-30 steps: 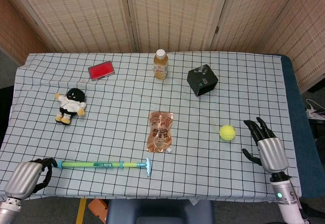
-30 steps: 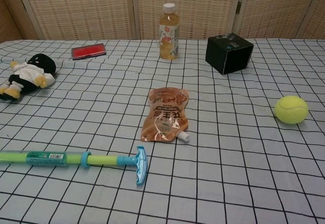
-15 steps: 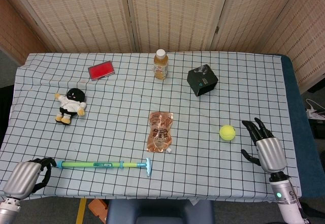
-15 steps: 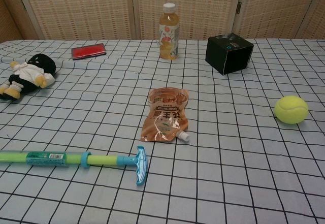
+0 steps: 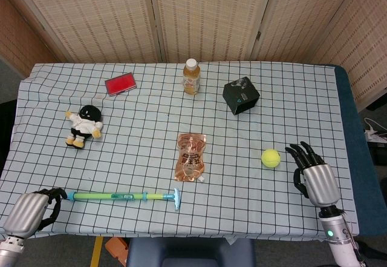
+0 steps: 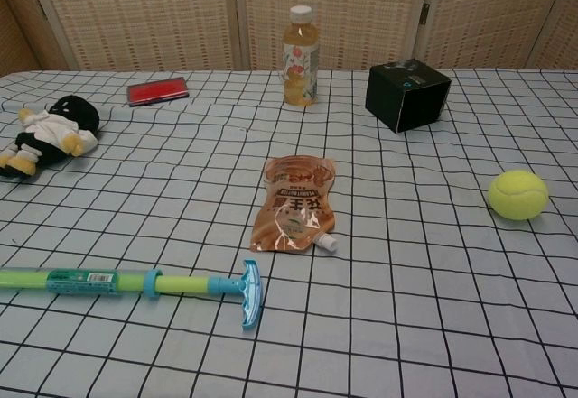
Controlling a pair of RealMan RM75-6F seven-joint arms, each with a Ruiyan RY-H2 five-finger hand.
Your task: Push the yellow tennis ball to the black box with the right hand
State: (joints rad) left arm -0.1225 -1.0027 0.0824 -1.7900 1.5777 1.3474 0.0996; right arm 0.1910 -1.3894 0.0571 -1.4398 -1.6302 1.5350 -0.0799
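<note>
The yellow tennis ball (image 5: 271, 158) (image 6: 517, 194) lies on the checked cloth at the right. The black box (image 5: 240, 95) (image 6: 407, 95) stands farther back and a little left of it. My right hand (image 5: 312, 173) hovers just right of the ball with a small gap between them, its fingers spread and pointing away from me, holding nothing. My left hand (image 5: 33, 209) hovers at the near left corner with its fingers curled in, beside the end of the green stick; nothing shows in it. Neither hand appears in the chest view.
An orange drink pouch (image 5: 191, 157) lies mid-table. A green and blue stick (image 5: 124, 196) lies along the front left. A plush doll (image 5: 83, 125), a red case (image 5: 120, 84) and a juice bottle (image 5: 191, 77) stand farther back. The table's right edge (image 5: 354, 158) runs close to my right hand.
My right hand has turned and its thumb has drawn in, with the fingers shifted slightly back and toward the ball. The ball and my left hand have not moved.
</note>
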